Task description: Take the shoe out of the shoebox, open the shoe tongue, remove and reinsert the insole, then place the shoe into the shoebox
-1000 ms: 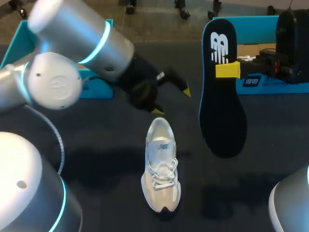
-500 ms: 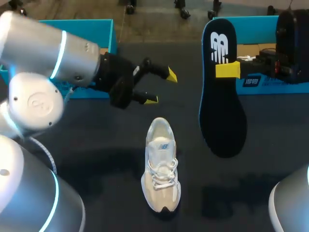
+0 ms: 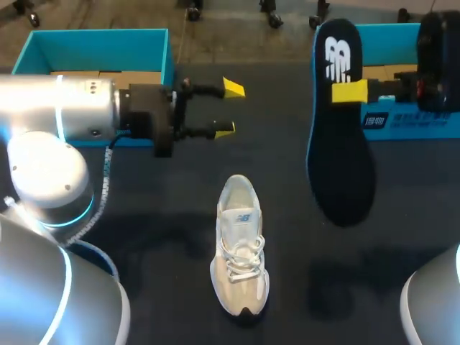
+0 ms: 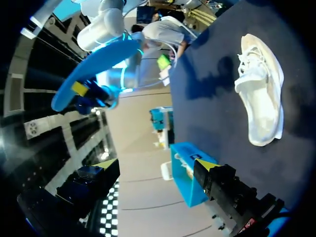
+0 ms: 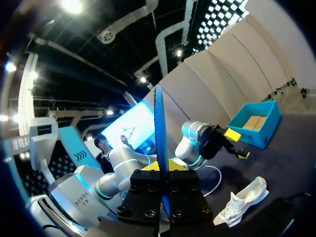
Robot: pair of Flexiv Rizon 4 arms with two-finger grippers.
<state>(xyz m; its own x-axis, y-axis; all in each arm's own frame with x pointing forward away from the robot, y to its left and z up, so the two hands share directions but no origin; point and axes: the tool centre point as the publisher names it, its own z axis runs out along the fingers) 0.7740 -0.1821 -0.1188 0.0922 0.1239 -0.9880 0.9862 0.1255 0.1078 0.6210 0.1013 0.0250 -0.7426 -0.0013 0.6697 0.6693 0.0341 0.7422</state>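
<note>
Head view: a cream shoe [image 3: 239, 248] with white laces and a dark toe tip is seen lying flat on the dark table [image 3: 144, 215], about mid-table. Its long axis runs near to far, with the toe toward the near edge and the heel toward the far side. A black insole [image 3: 341, 122] with a teal edge and a white logo is held off the table to the right of the shoe. It is clamped near its logo end by the right hand [image 3: 352, 92], with the broad end nearer. Bare table is left on both sides of the shoe. The left hand [image 3: 228, 109] is held beyond the heel with its fingers apart and nothing between them. A teal box [image 3: 100, 54] stands at the far left and another [image 3: 392, 32] at the far right.
</note>
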